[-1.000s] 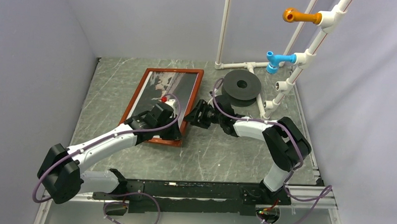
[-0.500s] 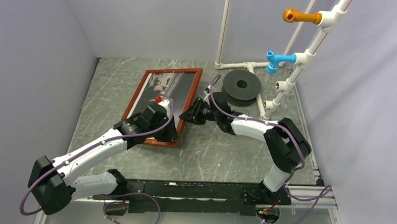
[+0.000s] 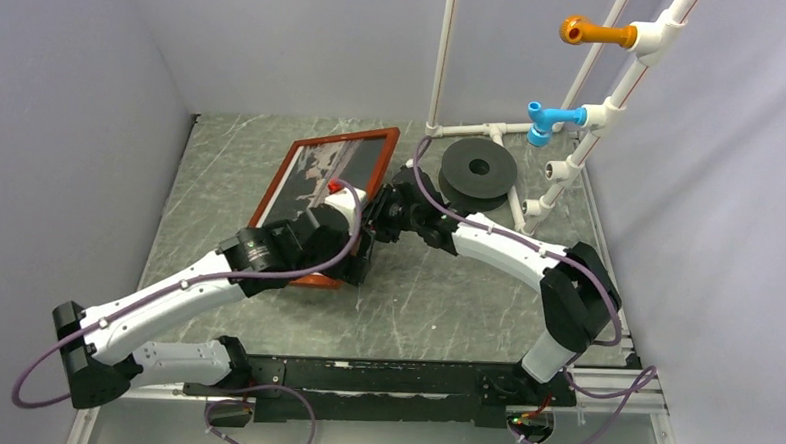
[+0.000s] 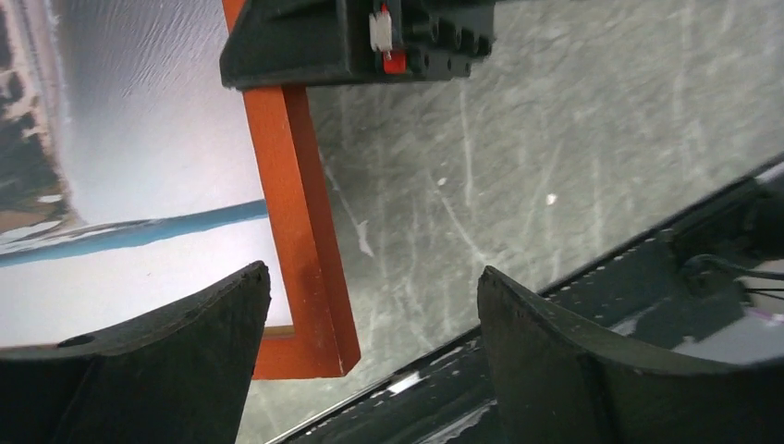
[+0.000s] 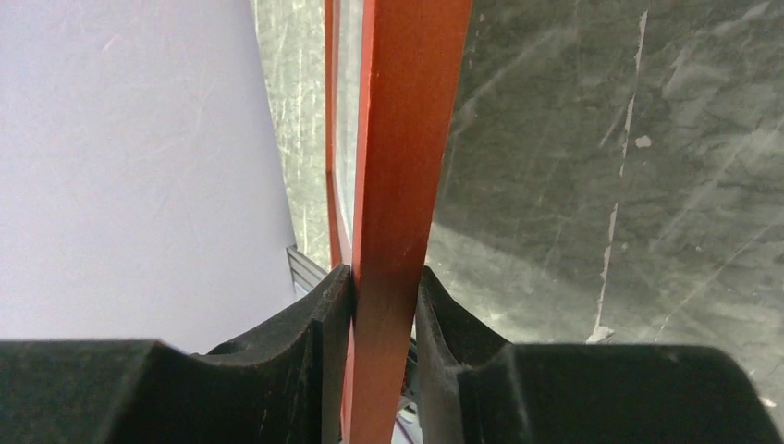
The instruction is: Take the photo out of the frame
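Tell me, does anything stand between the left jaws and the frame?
Nothing visible. The left gripper hangs open over the near corner of the frame; the right gripper is shut on its side rail.

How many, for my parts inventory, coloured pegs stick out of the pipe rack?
2: the orange peg near the top of the white pipe rack, the blue peg lower down. None seems hidden.
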You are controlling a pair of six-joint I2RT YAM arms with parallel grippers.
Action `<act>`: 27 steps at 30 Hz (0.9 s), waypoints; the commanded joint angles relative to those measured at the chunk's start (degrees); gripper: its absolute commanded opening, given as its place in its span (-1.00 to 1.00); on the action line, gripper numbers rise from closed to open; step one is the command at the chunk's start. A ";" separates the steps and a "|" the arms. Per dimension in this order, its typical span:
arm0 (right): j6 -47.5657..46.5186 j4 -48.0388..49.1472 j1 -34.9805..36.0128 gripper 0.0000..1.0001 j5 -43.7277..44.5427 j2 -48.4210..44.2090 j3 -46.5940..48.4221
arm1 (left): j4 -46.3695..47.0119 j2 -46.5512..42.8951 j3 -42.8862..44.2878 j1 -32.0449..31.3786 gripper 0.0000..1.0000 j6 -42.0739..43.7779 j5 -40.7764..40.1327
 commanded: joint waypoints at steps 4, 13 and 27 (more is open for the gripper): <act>4.00 -9.95 1.13 -1.00 5.69 -3.94 6.75 | -6.78 2.98 0.73 -10.84 0.73 1.61 -24.04; 7.40 -12.33 1.94 -1.00 7.88 -6.96 7.15 | -6.69 9.13 -0.75 -19.41 0.73 1.17 -37.32; 8.69 -12.31 2.95 -1.00 11.03 -10.60 4.24 | -17.04 20.14 3.14 -21.11 0.00 -4.32 -51.16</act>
